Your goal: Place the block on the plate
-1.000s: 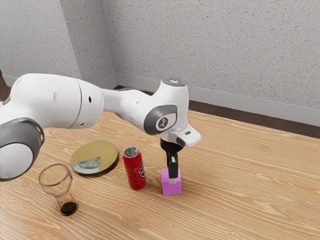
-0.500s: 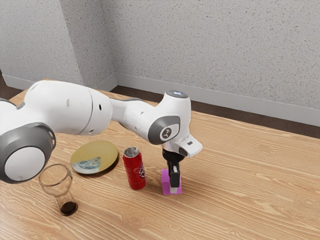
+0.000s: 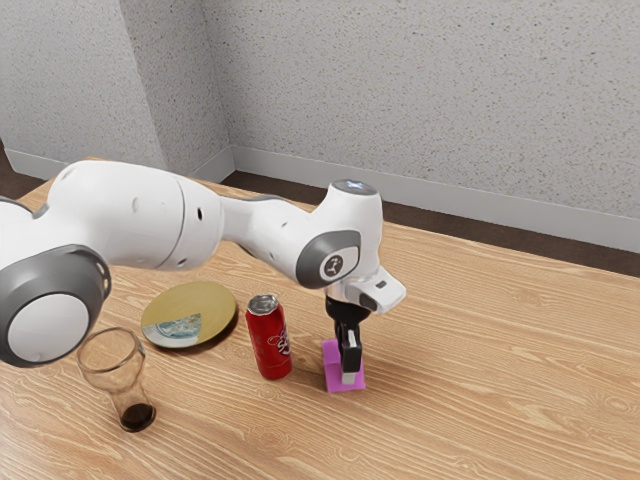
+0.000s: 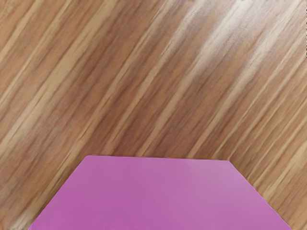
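- Have the gripper (image 3: 346,368) down at the pink block (image 3: 334,378), pointing steeply toward the table (image 3: 470,400); cannot tell its state, wide apart or closed on the block, so would not count on a grasp
- Find the block low at the table, right under the hand in the wrist view, well apart from its goal; see no clear gap beneath to call a lift
- Count as done: getting the hand down to the block; count as left: a sure hold, a raise, a carry across, a lowering and a release; would judge the task at its early part, around the grasping step
- Next, toward the exterior view's left, meet the red can (image 3: 268,345), upright and near the block, roughly between block and plate; would lift well above it before crossing, for fear of tipping it
- Beyond the can, reach the round gold plate (image 3: 215,310), lying flat with a pale patterned patch on its face; see no block on it, so must count the placing as undone
- Farther from the hand, note the clear glass (image 3: 136,417), upright with a dark bottom, apart from the plate; would keep the arm's swing clear of it
- Farthest off, past the table, see only a speckled grey wall (image 3: 430,100), of no bearing on the carry
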Motion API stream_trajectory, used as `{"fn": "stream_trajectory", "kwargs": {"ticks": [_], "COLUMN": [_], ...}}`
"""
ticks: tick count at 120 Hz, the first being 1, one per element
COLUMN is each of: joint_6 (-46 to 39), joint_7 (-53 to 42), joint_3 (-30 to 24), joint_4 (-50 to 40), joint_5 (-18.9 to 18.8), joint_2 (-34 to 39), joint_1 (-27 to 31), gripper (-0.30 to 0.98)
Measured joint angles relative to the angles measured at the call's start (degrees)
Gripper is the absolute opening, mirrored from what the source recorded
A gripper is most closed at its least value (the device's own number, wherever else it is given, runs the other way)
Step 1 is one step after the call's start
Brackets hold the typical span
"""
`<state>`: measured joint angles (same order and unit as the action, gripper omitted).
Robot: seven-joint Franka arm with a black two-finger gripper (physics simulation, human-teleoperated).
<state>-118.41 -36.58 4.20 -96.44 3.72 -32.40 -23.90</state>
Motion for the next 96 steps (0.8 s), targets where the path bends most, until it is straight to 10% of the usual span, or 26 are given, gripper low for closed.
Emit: {"fn": "stream_trajectory", "kwargs": {"ticks": [96], "joint_6": [9.64], "joint_7": [-3.56], "joint_3": [9.71], "joint_4": [14.21], "joint_5": [0.59], "joint_2": [1.06], "joint_1": [6.09], "gripper": [0.34]}}
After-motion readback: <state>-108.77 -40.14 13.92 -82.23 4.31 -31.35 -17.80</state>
